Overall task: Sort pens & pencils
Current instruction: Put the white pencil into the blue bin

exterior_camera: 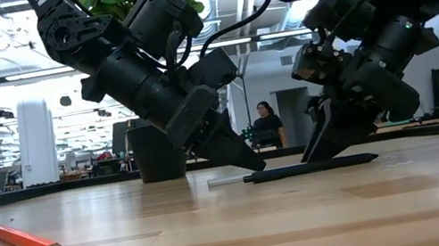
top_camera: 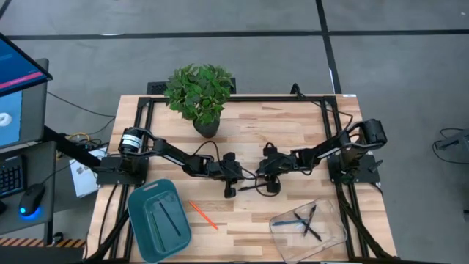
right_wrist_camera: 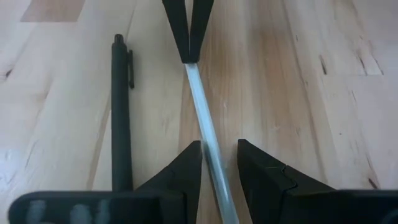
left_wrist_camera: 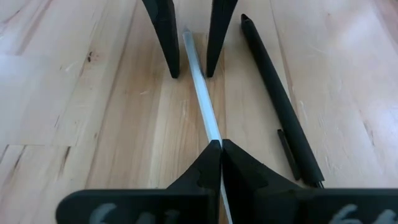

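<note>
both grippers on one whitish stick

orange pencil [exterior_camera: 23, 242] nearest the low camera, lying loose on bare wood, also seen between teal tray [top_camera: 139, 216] and clear tray [top_camera: 333, 233] from above. untouched so far.

mid-table: whitish pen [left_wrist_camera: 202, 102] flat on the boards, black pen [left_wrist_camera: 280, 106] just beside it, roughly parallel, not touching.

left gripper [left_wrist_camera: 221, 148] down at the table, fingers pressed together on one end of whitish pen. right gripper [right_wrist_camera: 219, 155] at the other end, fingers spread a little, astride the stick, seemingly not gripping. tips of both arms angled down toward each other, meeting over the same stick; probably a handover or a steadying hold, cannot tell which.

teal tray holds one dark stick; clear tray holds a blue one and dark ones, crossed. likely the two sorting bins.

plant pot [top_camera: 206, 126] at the far edge, well apart.

judged mid-task: orange pencil, whitish pen, black pen not yet binned.
</note>
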